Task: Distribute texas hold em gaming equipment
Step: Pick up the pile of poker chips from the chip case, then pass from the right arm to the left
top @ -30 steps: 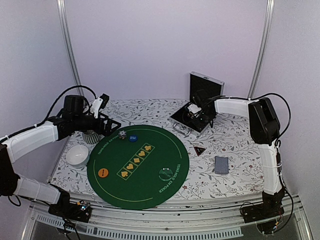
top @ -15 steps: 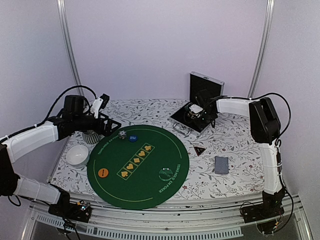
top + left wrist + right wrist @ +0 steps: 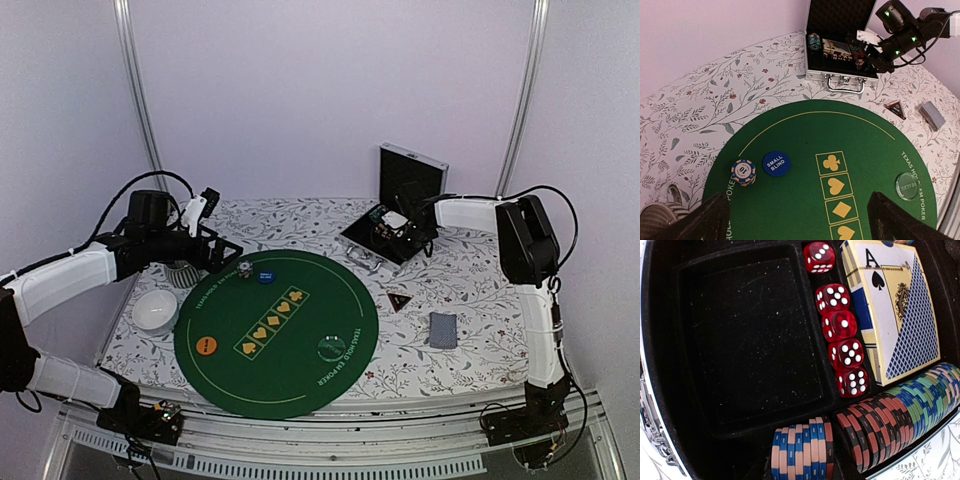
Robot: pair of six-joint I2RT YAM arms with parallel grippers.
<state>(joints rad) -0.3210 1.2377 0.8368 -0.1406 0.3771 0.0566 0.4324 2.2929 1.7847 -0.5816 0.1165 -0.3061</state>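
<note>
Left jaws gape wide above a chip stack and blue disc. Right jaws hang over chips in the case. They're a little apart.

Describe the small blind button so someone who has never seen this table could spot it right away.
Find the round green poker mat. On its far left part, between a short chip stack and the row of yellow suit boxes, lies a flat disc. It is the only solid blue one, printed SMALL BLIND in white.
</note>
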